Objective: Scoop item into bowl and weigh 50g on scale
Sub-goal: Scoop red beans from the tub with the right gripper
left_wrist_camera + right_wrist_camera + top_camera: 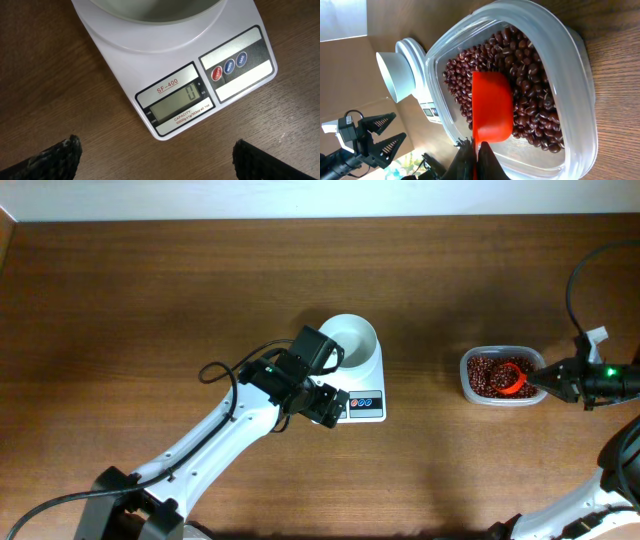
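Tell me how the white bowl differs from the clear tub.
The bowl is round and opaque white; the tub is a clear rounded rectangle. The bowl looks empty; the tub holds beans and a red scoop. The bowl sits on the scale; the tub rests on the table. Both are open-topped.

Left of the scale (368, 406), the left arm (215, 435) is built of white tubular links and black joint housings. Thin black cables (225, 370) loop at its wrist. The left tool (162, 165) has black fingers (56, 159) with a speckled, rough texture. Right of the scale, the right tool (541, 377) is black and carries a green light (610, 372), a white tag (597, 337) and a looping black cable (574, 285). It is mounted on a white link (625, 455).
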You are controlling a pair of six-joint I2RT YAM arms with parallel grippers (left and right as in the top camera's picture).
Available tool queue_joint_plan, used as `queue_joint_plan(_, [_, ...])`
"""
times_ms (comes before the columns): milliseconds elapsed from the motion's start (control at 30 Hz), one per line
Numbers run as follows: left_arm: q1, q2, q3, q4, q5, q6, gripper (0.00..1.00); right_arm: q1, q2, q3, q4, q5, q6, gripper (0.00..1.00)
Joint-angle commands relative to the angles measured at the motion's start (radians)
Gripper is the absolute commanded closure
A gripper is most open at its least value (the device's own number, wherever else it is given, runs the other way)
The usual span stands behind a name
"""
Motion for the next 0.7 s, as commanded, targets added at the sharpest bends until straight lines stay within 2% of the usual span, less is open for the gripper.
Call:
queue_joint_plan(0, [-0.002, -0.014, -0.008, 0.002, -0.010, -0.013, 0.01, -0.008, 0.013, 0.023, -0.003, -0.032, -0.018, 0.96])
queue_joint_plan(333, [-0.002, -0.014, -0.008, 0.002, -0.010, -0.013, 0.01, -0.008, 0.013, 0.035, -0.007, -0.050, -0.019, 0.96])
queue_joint_plan(433, [-0.002, -0.014, -0.008, 0.002, -0.010, -0.013, 0.01, -0.008, 0.013, 0.062, -0.061, -0.076, -0.079, 0.96])
queue_joint_plan(667, [-0.002, -0.014, -0.008, 0.002, -0.010, -0.013, 0.01, -0.026, 0.013, 0.071, -0.069, -0.095, -0.097, 0.96])
